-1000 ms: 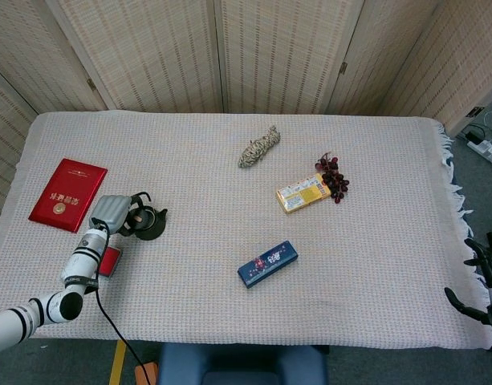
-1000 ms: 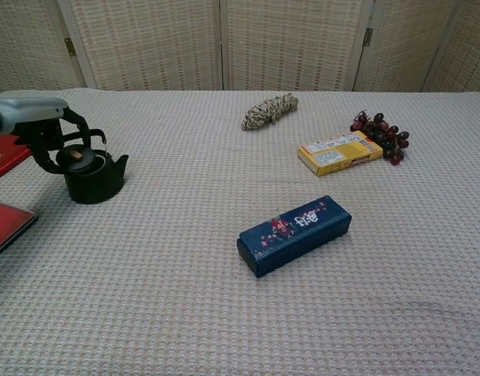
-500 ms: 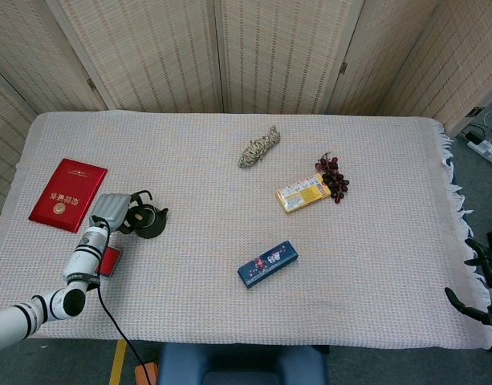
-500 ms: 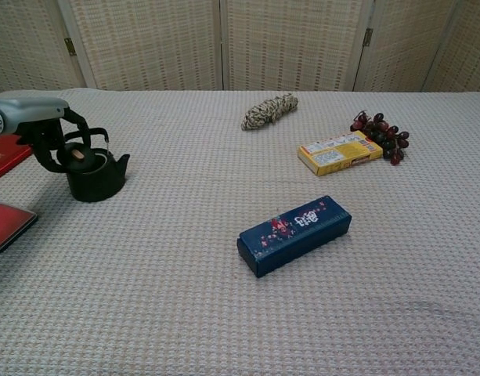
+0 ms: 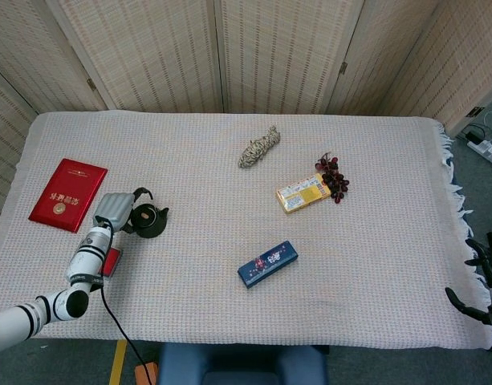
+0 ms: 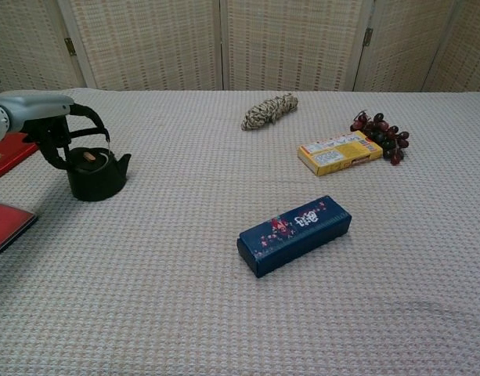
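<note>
In the head view we see our left hand (image 5: 115,209) at the left middle of the frame, its dark fingers curled over the black teapot (image 5: 148,221), which stands on the woven tablecloth (image 5: 374,273) just right of the hand. Whether the fingers actually grip the handle we cannot tell from here. A red booklet (image 5: 68,193) lies up and left of the hand, and a small red object (image 5: 111,261) lies just below it, beside the forearm. Near the centre top lies a bundle of rope (image 5: 258,147); right of centre, a yellow box (image 5: 302,195) touches a bunch of dark grapes (image 5: 334,177); a blue box (image 5: 267,263) lies below the centre. Our right hand (image 5: 480,282) hangs off the table at the lower right edge, fingers spread, holding nothing. In the chest view the left hand (image 6: 36,110) enters at the upper left, its fingers arched around the handle of the teapot (image 6: 93,173), which stands upright on the cloth. The blue box (image 6: 294,234) sits at centre, the rope (image 6: 268,110) and yellow box (image 6: 338,152) above it, the grapes (image 6: 380,135) at the upper right.
</note>
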`<control>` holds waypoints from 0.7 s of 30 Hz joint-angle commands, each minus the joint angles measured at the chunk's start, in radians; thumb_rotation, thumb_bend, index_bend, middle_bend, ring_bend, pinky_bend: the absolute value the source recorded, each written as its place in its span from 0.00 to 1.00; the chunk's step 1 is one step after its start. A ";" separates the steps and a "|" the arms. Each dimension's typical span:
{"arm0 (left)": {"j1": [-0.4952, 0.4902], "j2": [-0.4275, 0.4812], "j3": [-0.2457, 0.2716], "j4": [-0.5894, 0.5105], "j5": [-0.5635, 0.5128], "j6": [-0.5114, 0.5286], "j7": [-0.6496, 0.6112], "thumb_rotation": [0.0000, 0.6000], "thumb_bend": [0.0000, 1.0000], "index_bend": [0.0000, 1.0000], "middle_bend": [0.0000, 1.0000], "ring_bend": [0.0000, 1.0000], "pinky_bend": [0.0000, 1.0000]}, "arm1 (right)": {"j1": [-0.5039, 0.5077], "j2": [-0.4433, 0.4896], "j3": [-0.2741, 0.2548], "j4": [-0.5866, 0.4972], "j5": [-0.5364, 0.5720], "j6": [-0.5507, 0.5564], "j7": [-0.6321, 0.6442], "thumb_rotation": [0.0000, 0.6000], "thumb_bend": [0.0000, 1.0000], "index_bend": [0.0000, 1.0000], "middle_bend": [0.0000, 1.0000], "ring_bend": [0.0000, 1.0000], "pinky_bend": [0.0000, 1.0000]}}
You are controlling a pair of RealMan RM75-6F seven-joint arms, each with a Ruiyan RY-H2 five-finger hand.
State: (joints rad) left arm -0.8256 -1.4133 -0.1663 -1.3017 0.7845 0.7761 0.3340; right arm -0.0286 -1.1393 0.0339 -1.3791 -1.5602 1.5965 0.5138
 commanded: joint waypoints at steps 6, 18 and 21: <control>0.027 0.051 0.012 -0.095 0.030 0.051 0.001 1.00 0.22 0.12 0.94 0.94 0.84 | 0.002 0.002 0.001 -0.003 -0.002 -0.001 -0.001 1.00 0.30 0.07 0.16 0.32 0.11; 0.087 0.125 0.078 -0.223 0.062 0.118 0.047 1.00 0.22 0.17 0.94 0.94 0.84 | 0.005 -0.001 0.001 0.000 -0.004 -0.005 0.002 1.00 0.30 0.07 0.16 0.32 0.11; 0.093 0.123 0.085 -0.228 0.058 0.124 0.057 1.00 0.22 0.17 0.94 0.94 0.84 | 0.005 -0.001 0.001 0.001 -0.004 -0.004 0.002 1.00 0.30 0.07 0.16 0.32 0.11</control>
State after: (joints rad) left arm -0.7346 -1.2897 -0.0822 -1.5285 0.8429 0.8990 0.3898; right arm -0.0238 -1.1405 0.0352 -1.3784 -1.5648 1.5927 0.5163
